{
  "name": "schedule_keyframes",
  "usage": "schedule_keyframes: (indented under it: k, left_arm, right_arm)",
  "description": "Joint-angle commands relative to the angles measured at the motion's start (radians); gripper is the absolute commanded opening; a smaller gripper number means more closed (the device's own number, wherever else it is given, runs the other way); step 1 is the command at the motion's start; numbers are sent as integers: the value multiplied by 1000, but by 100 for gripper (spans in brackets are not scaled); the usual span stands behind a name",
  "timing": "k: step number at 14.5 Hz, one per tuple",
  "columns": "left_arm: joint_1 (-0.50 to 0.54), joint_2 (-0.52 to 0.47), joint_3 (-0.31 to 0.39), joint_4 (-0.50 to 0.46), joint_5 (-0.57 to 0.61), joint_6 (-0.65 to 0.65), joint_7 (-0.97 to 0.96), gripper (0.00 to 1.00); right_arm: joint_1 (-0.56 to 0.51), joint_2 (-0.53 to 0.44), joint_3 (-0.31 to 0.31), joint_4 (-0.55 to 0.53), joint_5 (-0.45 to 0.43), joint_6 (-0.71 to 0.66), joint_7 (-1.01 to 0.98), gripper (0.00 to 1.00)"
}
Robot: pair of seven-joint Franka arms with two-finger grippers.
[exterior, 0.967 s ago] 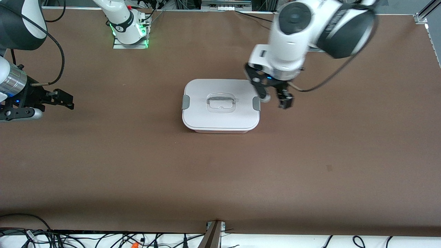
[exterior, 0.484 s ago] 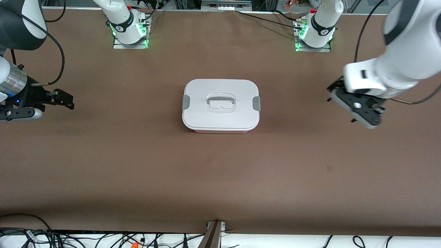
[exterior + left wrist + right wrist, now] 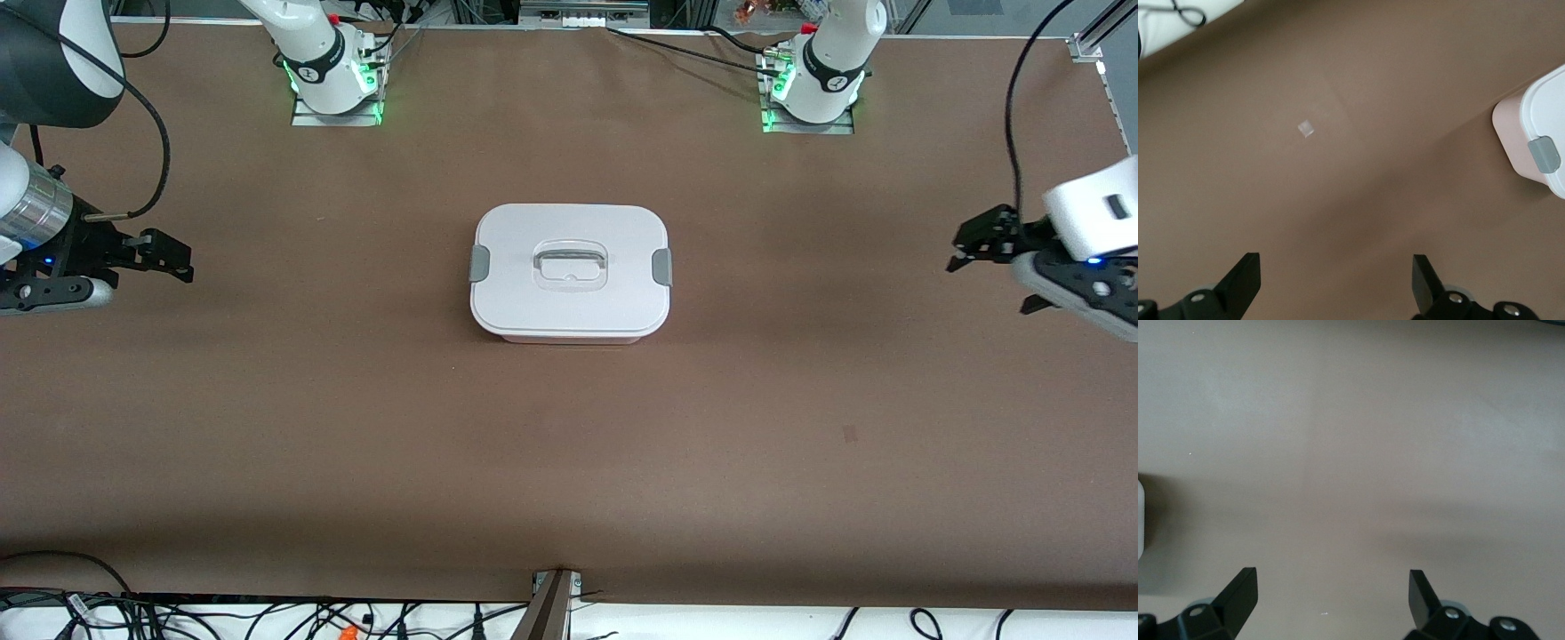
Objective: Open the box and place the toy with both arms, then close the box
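Observation:
The box [image 3: 569, 307] stands at the table's middle, its white lid [image 3: 613, 302] on, with a clear handle [image 3: 570, 265] and grey clips [image 3: 661, 267] at both ends. Its pink corner and one clip also show in the left wrist view [image 3: 1521, 143]. The toy is out of view. My left gripper [image 3: 965, 249] is open and empty, high over bare table at the left arm's end, well apart from the box; its fingers [image 3: 1245, 277] are spread wide. My right gripper [image 3: 182, 262] is open and empty over bare table at the right arm's end, and waits there [image 3: 1331, 597].
The brown table [image 3: 569, 462] stretches wide around the box. A small pale scrap [image 3: 1305, 128] lies on it in the left wrist view. The arm bases [image 3: 333, 80] stand along the table's edge farthest from the front camera. Cables lie past the nearest edge.
My left gripper has swung away from the box's clip out to the left arm's end of the table. The box and the right arm have not moved.

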Motion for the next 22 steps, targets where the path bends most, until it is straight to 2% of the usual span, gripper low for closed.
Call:
schedule_keyframes:
  k: [1, 2, 3, 7, 11, 15, 22]
  left_arm:
    - [-143, -104, 211, -127, -48, 1, -105, 100]
    - [-195, -124, 262, -141, -38, 3, -190, 100]
    - [-224, -142, 278, -162, -34, 1, -278, 100]
    - [-258, -279, 283, -354, 1, 122, -333, 100]
    - [-257, -265, 275, -338, 5, 106, -335, 100]
    - [-257, -213, 272, -264, 7, 47, -333, 100]
    - [-255, -213, 270, -262, 7, 29, -332, 100]
  right_arm:
    - [12, -17, -2, 5, 1, -2, 11, 100]
    - [12, -10, -2, 13, -1, -5, 17, 100]
    - [12, -9, -2, 18, -1, -7, 20, 100]
    - [17, -9, -2, 18, -1, -8, 20, 100]
    - [17, -9, -2, 18, -1, -10, 20, 100]
    - [17, -9, -2, 16, 1, -10, 20, 100]
    - [17, -9, -2, 16, 1, -10, 20, 100]
